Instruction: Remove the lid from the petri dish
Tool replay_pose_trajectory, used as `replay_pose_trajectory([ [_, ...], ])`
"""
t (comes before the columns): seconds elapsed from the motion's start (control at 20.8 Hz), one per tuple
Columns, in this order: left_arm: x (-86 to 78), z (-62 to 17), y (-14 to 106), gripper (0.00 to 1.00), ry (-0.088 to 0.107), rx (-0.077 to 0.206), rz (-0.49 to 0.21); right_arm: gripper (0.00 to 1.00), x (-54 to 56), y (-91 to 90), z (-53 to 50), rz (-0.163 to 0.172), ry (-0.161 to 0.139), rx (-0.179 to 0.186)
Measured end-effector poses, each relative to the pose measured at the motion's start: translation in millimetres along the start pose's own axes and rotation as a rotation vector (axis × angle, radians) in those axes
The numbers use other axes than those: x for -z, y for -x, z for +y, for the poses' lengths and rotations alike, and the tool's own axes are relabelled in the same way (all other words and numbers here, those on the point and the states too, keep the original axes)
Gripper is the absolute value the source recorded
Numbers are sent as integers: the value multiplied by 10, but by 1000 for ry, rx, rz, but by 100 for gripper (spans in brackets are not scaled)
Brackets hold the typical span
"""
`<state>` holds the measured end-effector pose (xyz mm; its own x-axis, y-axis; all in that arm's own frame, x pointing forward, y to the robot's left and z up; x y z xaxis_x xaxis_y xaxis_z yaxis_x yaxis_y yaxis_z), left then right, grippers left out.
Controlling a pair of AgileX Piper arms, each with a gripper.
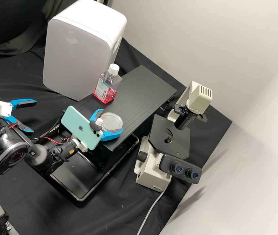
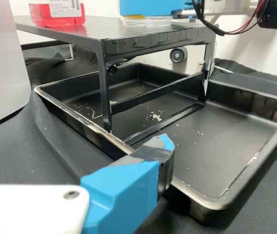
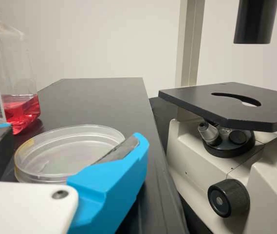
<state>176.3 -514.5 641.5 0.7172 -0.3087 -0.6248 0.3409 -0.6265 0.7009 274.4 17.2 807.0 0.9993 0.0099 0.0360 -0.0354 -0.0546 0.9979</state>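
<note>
A clear petri dish (image 1: 111, 120) (image 3: 65, 150) with its lid on lies at the near end of a black raised shelf (image 1: 142, 91) (image 3: 104, 97). My right gripper (image 1: 109, 124) (image 3: 63, 156) is level with the dish. One blue finger stands against each side of the rim, so it is shut on the lid, and the lid still sits on the dish. My left gripper (image 1: 22, 115) (image 2: 75, 139) hangs open and holds nothing at the far left, low beside the black tray (image 2: 235, 161) under the shelf.
A flask of red liquid (image 1: 108, 84) (image 3: 4, 83) stands on the shelf behind the dish. A white box-shaped appliance (image 1: 81, 45) sits at the back left. A microscope (image 1: 173, 143) (image 3: 226, 146) stands close to the right of the shelf.
</note>
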Motion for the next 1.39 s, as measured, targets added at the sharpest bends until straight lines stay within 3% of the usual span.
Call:
replay_pose_trajectory([
  [0.24, 0, 0, 0, 100, 0, 0, 0, 100, 13, -18, 11, 6, 0, -6],
  [0.29, 0, 0, 0, 100, 0, 0, 0, 0, 18, -24, 15, 8, 0, -7],
  [1.01, 0, 0, 0, 100, 0, 0, 0, 0, 17, -23, 15, 8, 0, -7],
  [1.39, 4, -32, -8, 100, -1, 13, 3, 0, 17, -23, 15, 8, 0, -7],
])
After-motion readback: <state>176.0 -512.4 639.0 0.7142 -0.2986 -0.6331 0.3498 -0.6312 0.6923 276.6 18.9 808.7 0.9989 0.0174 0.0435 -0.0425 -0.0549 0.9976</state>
